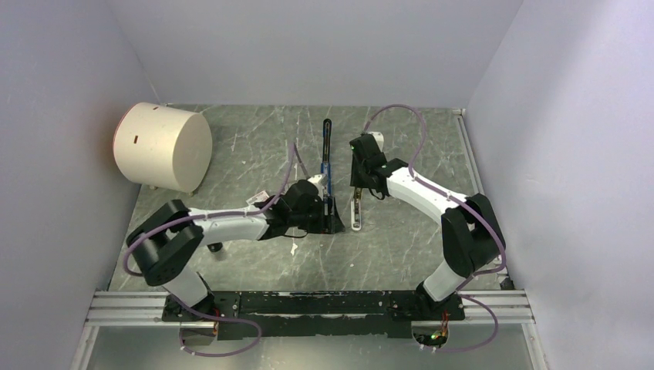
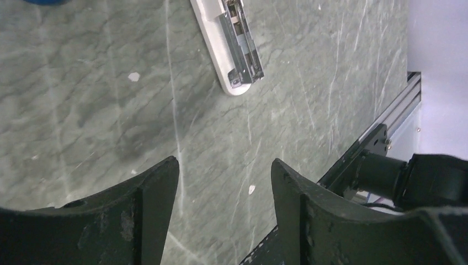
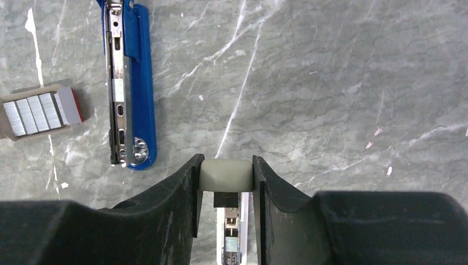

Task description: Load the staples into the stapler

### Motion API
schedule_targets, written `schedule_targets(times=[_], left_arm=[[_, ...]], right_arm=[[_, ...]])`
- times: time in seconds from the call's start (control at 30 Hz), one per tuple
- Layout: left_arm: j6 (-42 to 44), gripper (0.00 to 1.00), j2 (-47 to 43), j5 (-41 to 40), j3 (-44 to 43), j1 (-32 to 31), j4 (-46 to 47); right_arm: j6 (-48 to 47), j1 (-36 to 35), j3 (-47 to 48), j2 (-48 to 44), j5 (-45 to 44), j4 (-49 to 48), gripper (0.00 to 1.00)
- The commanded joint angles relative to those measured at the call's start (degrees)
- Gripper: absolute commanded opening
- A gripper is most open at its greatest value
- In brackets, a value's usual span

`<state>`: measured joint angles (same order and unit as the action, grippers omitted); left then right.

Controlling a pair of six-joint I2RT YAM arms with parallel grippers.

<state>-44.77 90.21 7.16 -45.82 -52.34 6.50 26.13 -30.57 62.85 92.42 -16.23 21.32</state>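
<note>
The blue stapler [image 1: 328, 158] lies at mid-table, opened flat, its black end far. In the right wrist view its blue half [image 3: 144, 83] shows a bare metal channel. A small cardboard box of staples [image 3: 36, 113] lies to its left. My right gripper [image 3: 225, 163] is shut on the rounded end of a pale off-white bar [image 3: 226, 175], whose metal track shows below between the fingers. In the top view this gripper [image 1: 357, 193] stands just right of the blue stapler. My left gripper [image 2: 223, 165] is open and empty above bare table, at the stapler's near end [image 1: 333, 220].
A large cream cylinder [image 1: 163, 146] lies at the back left. The pale bar's near end [image 2: 232, 49] rests on the table [image 1: 356, 217]. The black and aluminium base rail [image 1: 308, 304] runs along the near edge. Grey walls close in on three sides.
</note>
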Motion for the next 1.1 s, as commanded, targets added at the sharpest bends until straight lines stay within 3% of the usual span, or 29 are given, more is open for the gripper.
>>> schedule_targets(times=[0.0,0.33,0.57,0.7,0.8,0.93,1.07], left_arm=[[-4.27,0.68,3.95,0.38,-3.98,-0.87,6.17],[-7.07,0.62,9.43,-0.18,-4.52,-1.04,8.21],[-5.60,0.61,9.10,-2.30,-4.71,-1.02,6.42],[-5.66,0.52,9.85,-1.82,-4.71,-1.04,6.93],[-5.75,0.44,10.62,-1.72,-4.95,-1.03,7.16],[-5.56,0.40,12.22,-1.16,-5.94,-1.04,7.21],[-4.83,0.38,14.23,-0.40,-7.73,-1.19,6.83]], right_arm=[[-0.22,-0.19,0.36,-0.49,-0.95,1.20,0.28],[-1.62,-0.19,2.72,0.64,0.77,2.39,0.48],[-3.04,-0.22,4.47,2.08,1.19,3.66,0.54],[-3.22,-0.20,5.84,2.51,1.09,4.37,0.51],[-3.28,-0.20,6.12,2.82,1.56,4.89,0.44],[-3.05,-0.18,5.93,3.00,1.72,5.75,0.32],[-2.64,-0.13,5.15,2.29,1.93,5.32,0.29]])
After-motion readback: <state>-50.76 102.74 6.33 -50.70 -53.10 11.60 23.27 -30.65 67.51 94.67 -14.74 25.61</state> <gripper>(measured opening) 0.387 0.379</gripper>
